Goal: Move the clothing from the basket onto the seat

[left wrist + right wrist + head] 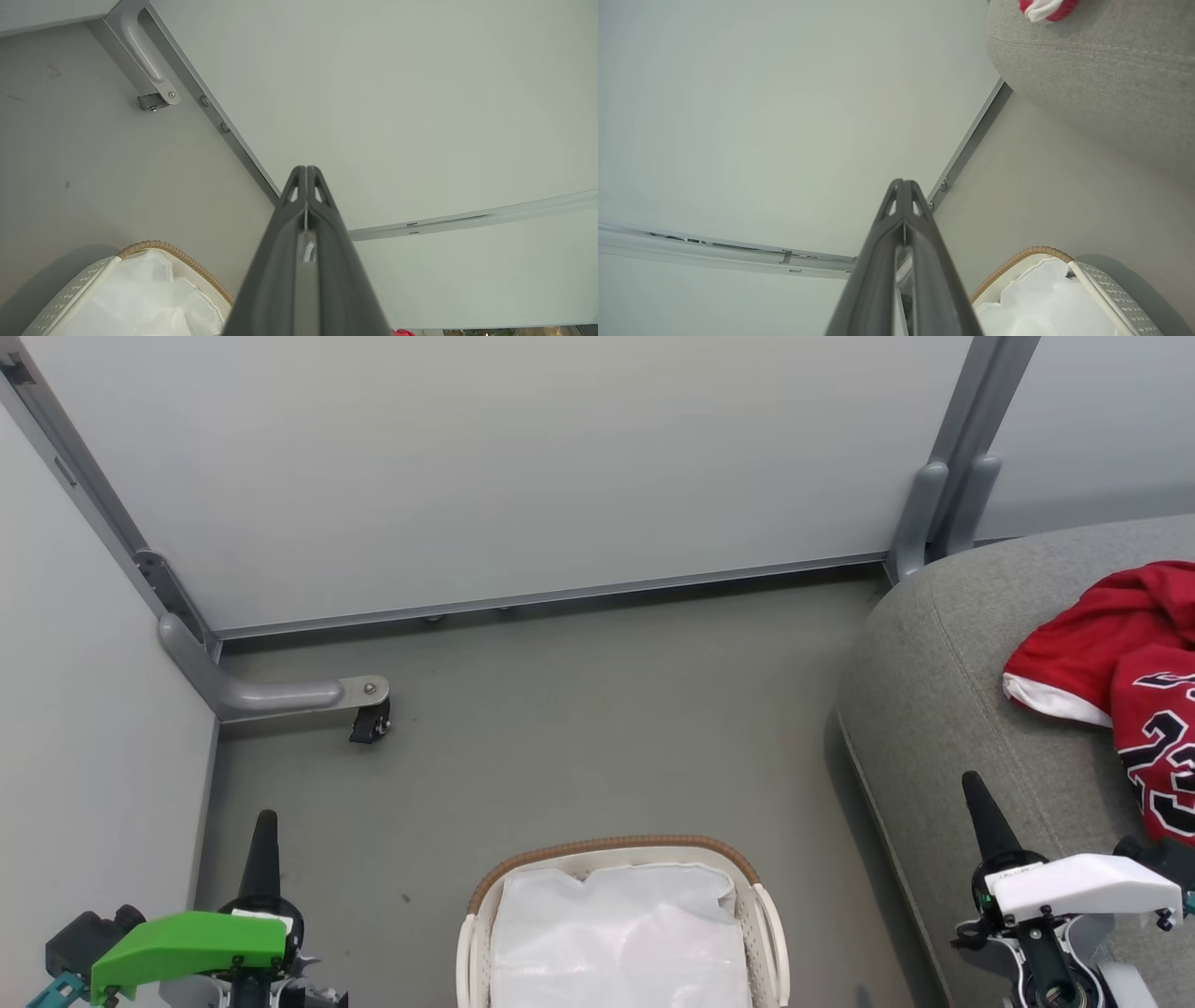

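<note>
Clothing: we see the red clothing [1111,663] crumpled on the seat at about 3 o'clock in the head view, white trim along its lower edge; the frame's edge cuts off its right part.
Jersey: the jersey [1162,756] lies at the 5 o'clock side of the pile, its black 23 facing up.
Seat: the grey seat [943,709] runs from 2 to 5 o'clock, with a seam line near its rounded edge.
Basket: the basket [607,847] stands on the floor at 6 o'clock, well apart from the clothing; we see its white liner [616,933] inside.
Left gripper: the left gripper [264,819] is at 7 o'clock, fingers pressed together on nothing, pointing to 12 o'clock beside the basket.
Right gripper: the right gripper [973,780] is at 4 o'clock over the seat's edge, fingers together and empty, with the jersey near its 3 o'clock side, not touching.
Floor: the grey floor [560,728] lies between basket and wall panels [513,457].
Caster: a caster [370,721] sits at 9 o'clock.
</note>
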### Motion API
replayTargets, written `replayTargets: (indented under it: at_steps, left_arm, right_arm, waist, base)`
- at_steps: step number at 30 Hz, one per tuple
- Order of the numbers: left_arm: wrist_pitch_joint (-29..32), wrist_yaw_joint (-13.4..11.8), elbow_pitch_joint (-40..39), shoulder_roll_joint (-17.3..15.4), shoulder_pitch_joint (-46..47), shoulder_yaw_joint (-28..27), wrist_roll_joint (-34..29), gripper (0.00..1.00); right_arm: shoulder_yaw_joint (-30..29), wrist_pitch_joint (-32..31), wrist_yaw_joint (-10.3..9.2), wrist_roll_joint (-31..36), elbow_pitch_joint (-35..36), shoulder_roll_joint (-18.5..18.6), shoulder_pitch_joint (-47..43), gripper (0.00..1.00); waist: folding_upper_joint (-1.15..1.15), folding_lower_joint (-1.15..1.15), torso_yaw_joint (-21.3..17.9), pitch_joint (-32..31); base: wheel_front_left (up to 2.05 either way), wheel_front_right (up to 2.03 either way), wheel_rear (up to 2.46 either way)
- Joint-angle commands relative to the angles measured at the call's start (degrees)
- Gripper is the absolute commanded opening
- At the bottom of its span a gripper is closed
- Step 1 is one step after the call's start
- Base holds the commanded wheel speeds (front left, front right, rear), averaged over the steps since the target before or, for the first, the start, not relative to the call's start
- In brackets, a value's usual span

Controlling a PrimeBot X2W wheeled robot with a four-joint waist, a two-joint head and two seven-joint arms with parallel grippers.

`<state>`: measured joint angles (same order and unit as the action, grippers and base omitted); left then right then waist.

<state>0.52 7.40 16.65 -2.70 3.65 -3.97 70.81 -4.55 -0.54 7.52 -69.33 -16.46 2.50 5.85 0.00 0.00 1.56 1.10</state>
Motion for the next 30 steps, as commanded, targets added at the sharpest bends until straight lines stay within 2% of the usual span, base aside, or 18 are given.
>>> replayTargets:
  at_steps: [1,30]
  left_arm:
    - [0.39,0.1,-0.8,-0.33,1.38,-0.45,1.23,0.0]
    - [4.07,0.14,-2.07,-0.35,2.53,-1.88,14.29,0.0]
  right_arm:
    - [-0.27,-0.45,-0.03,-1.5,0.69,0.37,0.57,0.0]
    - [-1.45,-4.06,-0.04,-15.27,1.93,0.48,0.55,0.0]
  waist:
    - [0.0,0.0,-0.04,-0.03]
    - [0.0,0.0,-0.92,-0.55]
  base:
    - [0.0,0.0,0.0]
    - [0.0,0.0,0.0]
